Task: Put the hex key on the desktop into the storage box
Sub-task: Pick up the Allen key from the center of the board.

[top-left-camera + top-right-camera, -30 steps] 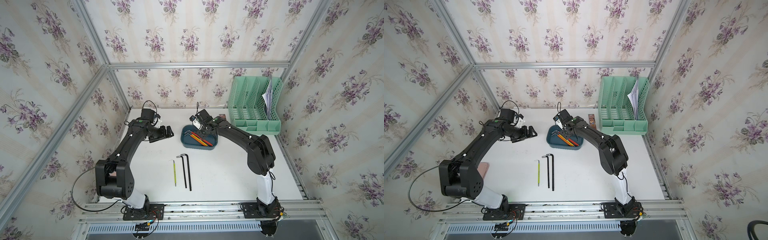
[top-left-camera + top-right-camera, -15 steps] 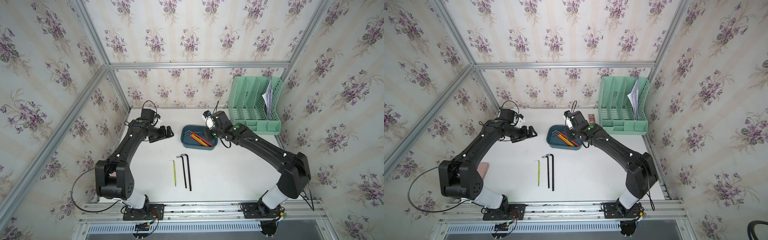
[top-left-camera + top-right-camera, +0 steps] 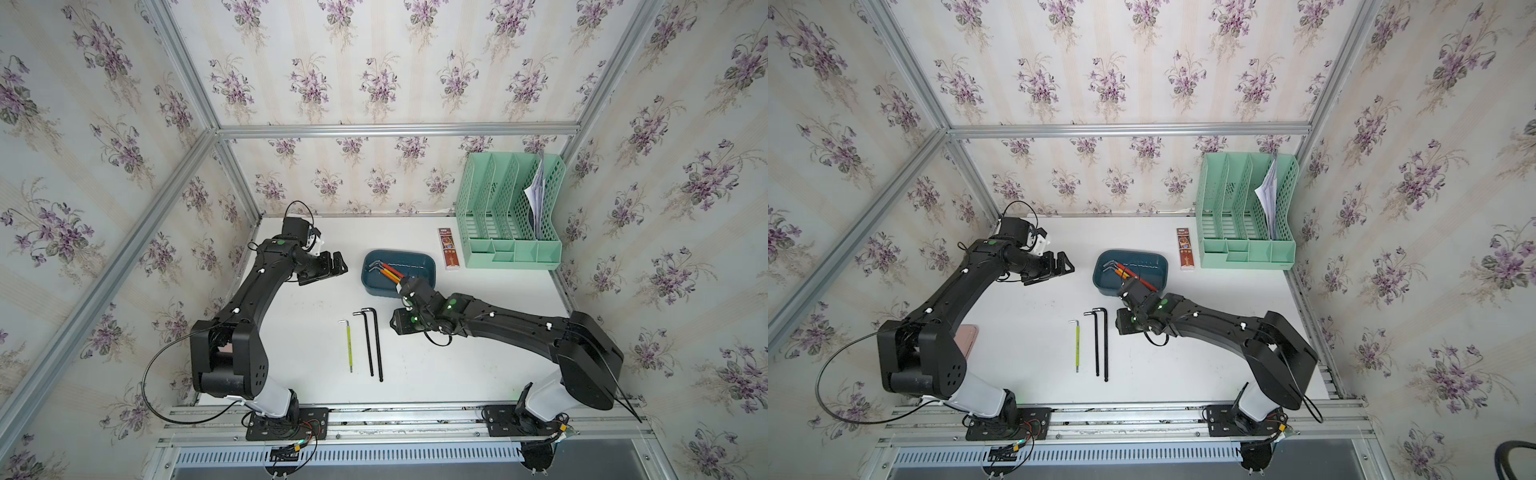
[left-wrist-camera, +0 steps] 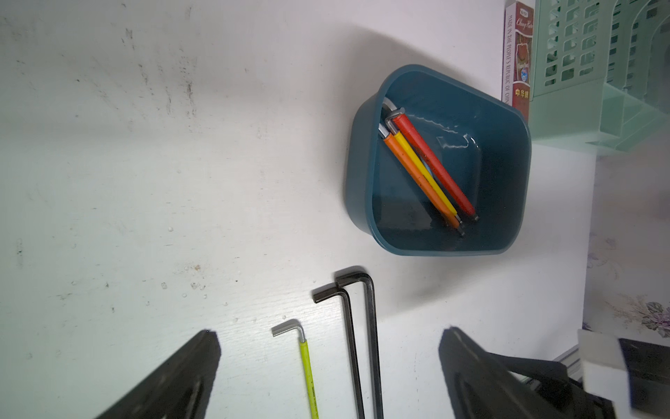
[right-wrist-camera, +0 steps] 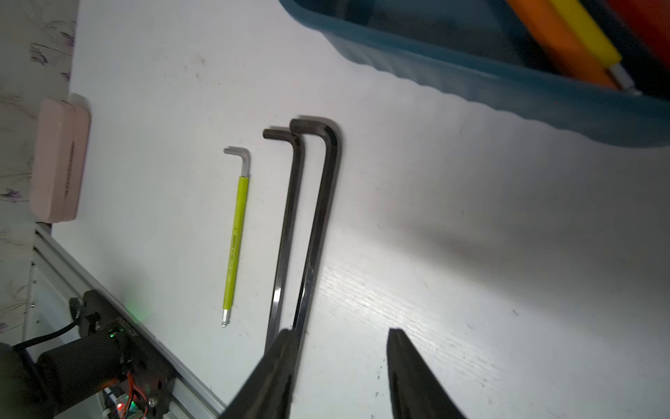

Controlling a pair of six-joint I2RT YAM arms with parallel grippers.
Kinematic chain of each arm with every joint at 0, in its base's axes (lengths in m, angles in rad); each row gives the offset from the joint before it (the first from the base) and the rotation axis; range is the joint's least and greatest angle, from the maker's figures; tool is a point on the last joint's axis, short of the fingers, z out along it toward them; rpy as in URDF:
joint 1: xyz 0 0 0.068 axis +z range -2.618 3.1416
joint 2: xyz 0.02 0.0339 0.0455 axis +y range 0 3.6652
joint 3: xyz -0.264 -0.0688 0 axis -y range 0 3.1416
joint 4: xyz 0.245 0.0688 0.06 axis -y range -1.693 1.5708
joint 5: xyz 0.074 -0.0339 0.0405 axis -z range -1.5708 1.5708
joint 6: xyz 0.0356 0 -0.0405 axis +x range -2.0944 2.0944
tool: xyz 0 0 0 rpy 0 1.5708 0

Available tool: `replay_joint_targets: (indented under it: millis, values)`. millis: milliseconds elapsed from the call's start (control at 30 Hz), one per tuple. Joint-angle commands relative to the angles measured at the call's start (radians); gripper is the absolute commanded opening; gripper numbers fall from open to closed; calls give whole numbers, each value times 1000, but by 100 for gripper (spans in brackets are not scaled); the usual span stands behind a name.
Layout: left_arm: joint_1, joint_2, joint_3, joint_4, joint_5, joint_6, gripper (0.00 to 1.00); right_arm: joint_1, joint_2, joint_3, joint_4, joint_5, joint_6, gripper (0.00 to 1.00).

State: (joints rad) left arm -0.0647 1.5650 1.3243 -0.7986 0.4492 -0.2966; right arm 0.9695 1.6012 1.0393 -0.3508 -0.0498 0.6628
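Top views show a green-sleeved hex key (image 3: 349, 347) and two black hex keys (image 3: 368, 343) lying side by side on the desktop (image 3: 449, 374), on the near side of the storage box (image 3: 399, 252). The right gripper (image 5: 340, 333) hovers just in front of that box, close to the black keys, with its pincer released and empty. Red, yellow and orange keys (image 3: 388, 271) lie inside the box, the left gripper (image 3: 338, 266) beside it is spread wide with nothing between its fingers, and a mint-green file organiser (image 3: 509, 249) stands beyond.
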Motion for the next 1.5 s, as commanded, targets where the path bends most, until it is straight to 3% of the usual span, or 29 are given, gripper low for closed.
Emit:
replay_joint_targets:
  millis: [0,100,500,767,1067,1267,1467]
  values:
    - [2,-2,12,-24,-9,4,99,45,60,49,-48,75,61,47]
    - [3,-6,15,-32,-25,8,99,72,142,124,-90,43,59,48]
    - [8,-22,18,-44,-62,7,99,136,339,345,-291,119,46,48]
    - [8,-29,17,-42,-47,9,99,154,424,387,-341,156,39,48]
    - [9,-33,15,-39,-35,10,99,141,370,284,-392,251,30,49]
    - [8,-34,12,-39,-33,9,99,103,276,180,-338,225,22,49]
    - [8,-31,10,-37,-32,8,99,93,229,150,-212,124,-60,49]
